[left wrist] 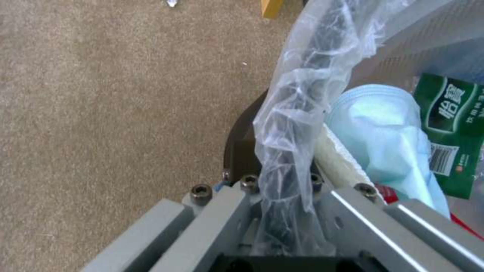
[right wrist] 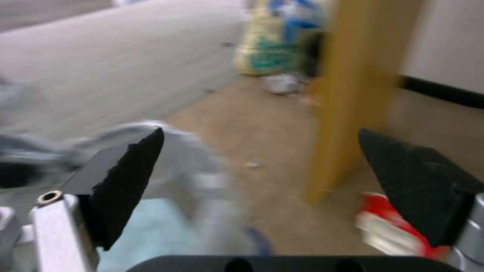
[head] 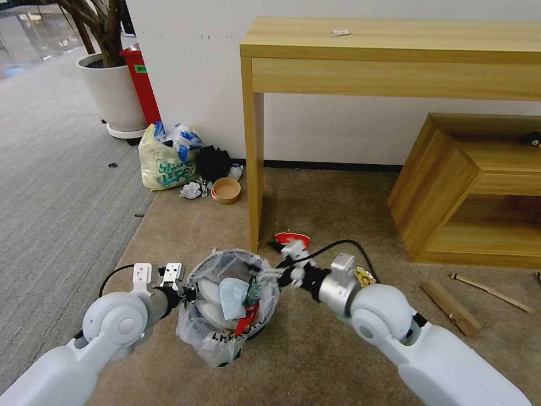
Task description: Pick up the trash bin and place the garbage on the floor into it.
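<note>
The black trash bin point(head: 225, 332), lined with a crinkly clear bag, stands low in front of me on the beige floor point(head: 315, 197). Inside lie white slippers point(head: 207, 293), a blue mask point(head: 232, 296) and a red piece point(head: 248, 318). My left gripper point(head: 189, 293) is shut on the bin's bag-covered rim point(left wrist: 295, 124); the mask point(left wrist: 383, 132) and a green-labelled bottle point(left wrist: 451, 121) lie just inside. My right gripper point(head: 264, 276) hovers open at the bin's right rim, its black fingertips point(right wrist: 134, 177) wide apart with nothing between them. A red wrapper point(head: 291, 238) point(right wrist: 391, 223) lies on the carpet just beyond.
A wooden table leg point(head: 253, 169) stands right behind the bin, and a low wooden shelf point(head: 451, 186) sits at the right. A stick point(head: 490, 292) and a flat wooden piece point(head: 451, 307) lie near the shelf. A yellowish tied bag point(head: 163, 163), a paper bowl point(head: 226, 190) and crumpled paper point(head: 191, 190) sit by the wall.
</note>
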### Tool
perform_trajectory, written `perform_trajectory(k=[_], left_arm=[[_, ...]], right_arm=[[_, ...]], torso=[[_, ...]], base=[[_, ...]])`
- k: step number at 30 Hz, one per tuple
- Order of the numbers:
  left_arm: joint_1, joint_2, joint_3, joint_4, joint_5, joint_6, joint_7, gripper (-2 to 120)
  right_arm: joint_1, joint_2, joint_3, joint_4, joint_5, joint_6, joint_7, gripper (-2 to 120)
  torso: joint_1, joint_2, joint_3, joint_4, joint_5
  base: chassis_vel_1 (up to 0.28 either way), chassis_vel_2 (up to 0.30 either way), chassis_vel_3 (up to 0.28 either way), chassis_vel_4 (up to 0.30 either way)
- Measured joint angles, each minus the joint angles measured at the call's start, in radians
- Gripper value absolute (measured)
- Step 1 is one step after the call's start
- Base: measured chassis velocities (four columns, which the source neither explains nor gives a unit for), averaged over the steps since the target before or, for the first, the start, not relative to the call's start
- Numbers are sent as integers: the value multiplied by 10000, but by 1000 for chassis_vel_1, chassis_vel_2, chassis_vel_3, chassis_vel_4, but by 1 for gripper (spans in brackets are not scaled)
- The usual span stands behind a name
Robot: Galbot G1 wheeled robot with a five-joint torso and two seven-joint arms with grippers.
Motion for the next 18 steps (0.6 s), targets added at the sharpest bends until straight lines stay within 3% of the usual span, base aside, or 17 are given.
perform_trajectory(k=[12,15,18], left_arm=[[191,-119,-237,-133,68,0,4,0],[234,-218,-244,-147,119,0,15,0],[273,-258,-244,-154,164,1,30,0]], right_arm=[[-3404,804,3668,-726,-1851,969,613,100],[-4353,1510,4784,-981,-2455,1647,308,100],[-4739,1929,5263,-1183,-2583,1948,84,100]], torso=[[0,0,-1,-4,-3],[-1,0,-1,-4,-1],[-1,0,-1,-3,1]], base=[[0,0,0,0],[0,0,0,0],[0,0,0,0]])
